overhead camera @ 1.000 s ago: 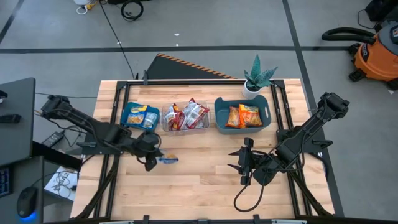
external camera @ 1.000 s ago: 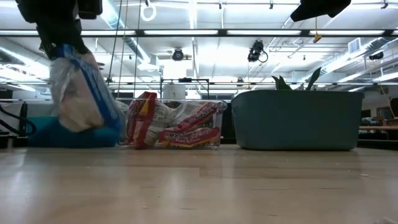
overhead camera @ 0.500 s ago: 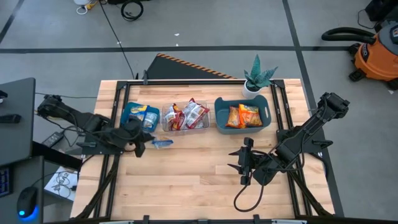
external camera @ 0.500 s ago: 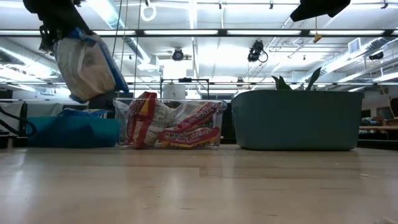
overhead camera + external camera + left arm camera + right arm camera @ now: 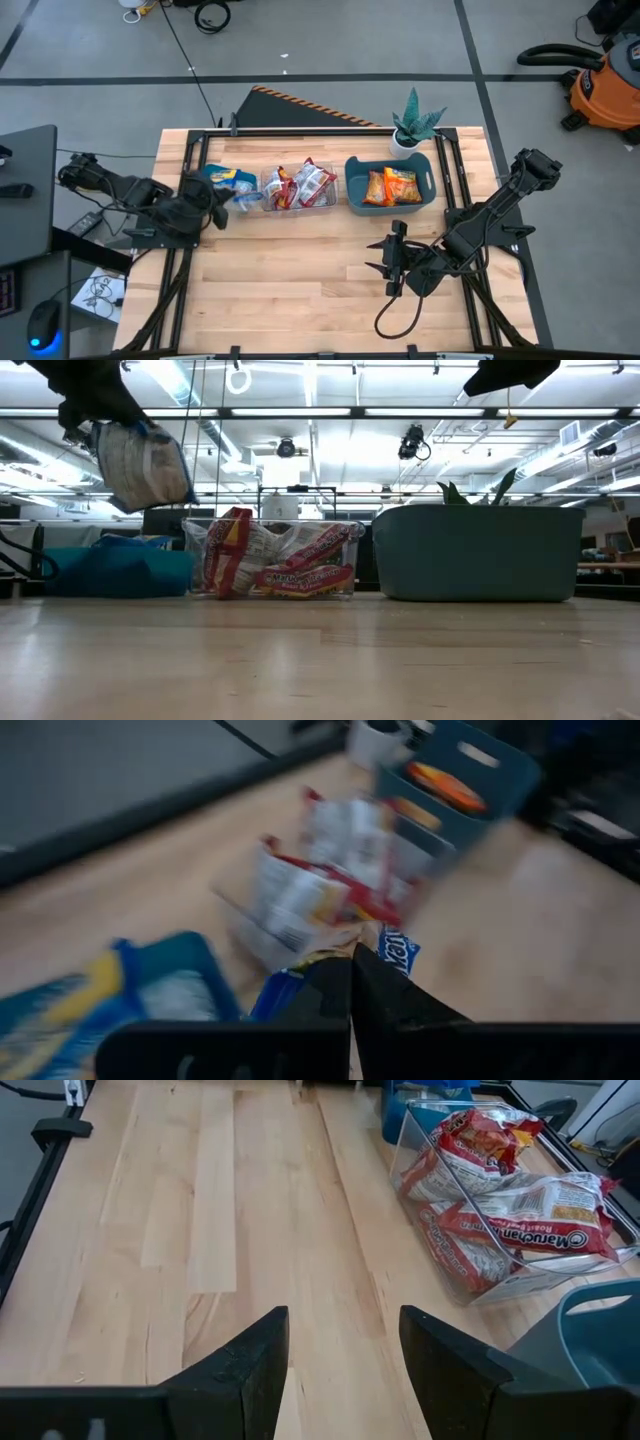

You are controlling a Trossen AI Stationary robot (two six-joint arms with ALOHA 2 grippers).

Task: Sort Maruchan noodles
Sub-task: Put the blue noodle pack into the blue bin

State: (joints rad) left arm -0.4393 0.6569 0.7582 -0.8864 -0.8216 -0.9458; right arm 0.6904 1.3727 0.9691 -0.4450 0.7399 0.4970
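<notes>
The left gripper [image 5: 222,207], pinching a blue-and-yellow packet [image 5: 140,465], is hovering by the left blue bin [image 5: 120,572], awaiting release; the right gripper [image 5: 335,1350] is standing spread.

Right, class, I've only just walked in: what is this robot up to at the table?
It is sorting ramen packets by colour. The left gripper is shut on a blue-and-yellow packet, held in the air by the left blue bin, which already holds a packet like it. Red packets sit in the clear tub and orange packets in the right blue bin. The right gripper waits open above bare table.
</notes>
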